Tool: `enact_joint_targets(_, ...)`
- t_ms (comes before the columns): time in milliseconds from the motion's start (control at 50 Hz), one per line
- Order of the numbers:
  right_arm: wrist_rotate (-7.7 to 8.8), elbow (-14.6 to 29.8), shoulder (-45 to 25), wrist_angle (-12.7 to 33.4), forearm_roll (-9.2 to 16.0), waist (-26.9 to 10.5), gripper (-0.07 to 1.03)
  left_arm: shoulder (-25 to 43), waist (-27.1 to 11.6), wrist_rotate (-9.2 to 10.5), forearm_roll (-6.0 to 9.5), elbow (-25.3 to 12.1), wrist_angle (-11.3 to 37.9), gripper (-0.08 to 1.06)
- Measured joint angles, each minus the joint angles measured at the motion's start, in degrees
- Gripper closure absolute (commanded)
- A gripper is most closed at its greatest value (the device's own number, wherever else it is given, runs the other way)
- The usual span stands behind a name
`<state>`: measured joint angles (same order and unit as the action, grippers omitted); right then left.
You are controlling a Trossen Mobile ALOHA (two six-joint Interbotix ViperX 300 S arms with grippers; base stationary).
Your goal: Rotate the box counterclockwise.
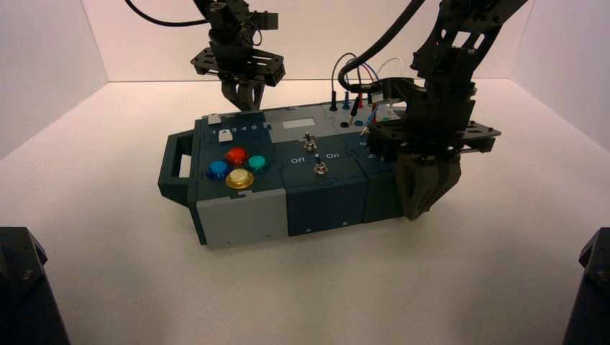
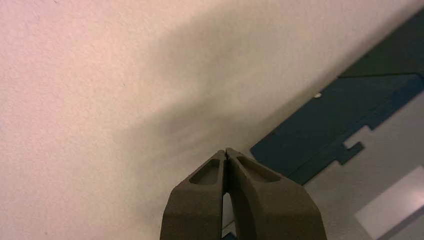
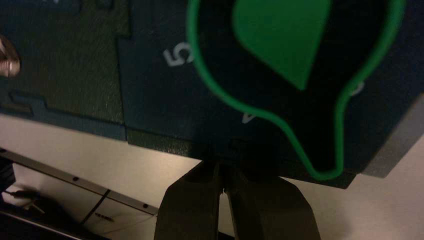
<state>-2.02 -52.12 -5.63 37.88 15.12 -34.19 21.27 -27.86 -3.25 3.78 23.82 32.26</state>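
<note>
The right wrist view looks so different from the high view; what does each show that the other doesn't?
Only the right wrist view shows the green-outlined black knob with printed numerals up close. Only the high view shows the four coloured round buttons, looping wires and left gripper behind the box. Both show the dark teal-and-grey box and right gripper, closed at its near edge.

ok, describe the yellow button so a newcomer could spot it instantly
Start at the box in the middle of the table, then go to its left end, by the side handle. Four round buttons cluster there in a diamond. The yellow button is the nearest one, in front of the red, between blue and teal.
</note>
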Motion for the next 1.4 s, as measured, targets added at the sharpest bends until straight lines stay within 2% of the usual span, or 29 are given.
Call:
enact_joint_targets(260,-0.09,2.5,-1.2,1.7,-2.2,4.0,0.99,-0.3,-0.1,-1.05,-0.09,0.2,2.9,1.00)
enact_joint_targets(400,0.53,3.7,-1.9,2.5,-3.1,5.1,0.99,-0.6,-0.1,-1.23,-0.18,0.6,3.8,1.00)
enact_joint_targets(640,0.53,7.3,-5.0,4.5,-4.9,7.3,0.99,-2.5,0.0,-1.76,-0.35,3.3,4.8,1.00)
enact_joint_targets(1120,0.53,14.2,-9.4,6.0,-6.5,8.7,0.99,-4.8,0.0,-2.29,-0.53,7.2,6.9,1.00)
enact_joint_targets(1400,0.62,17.1,-10.8,6.9,-8.0,9.8,0.99,-5.2,-1.0,-2.29,-0.53,7.8,8.0,1.00)
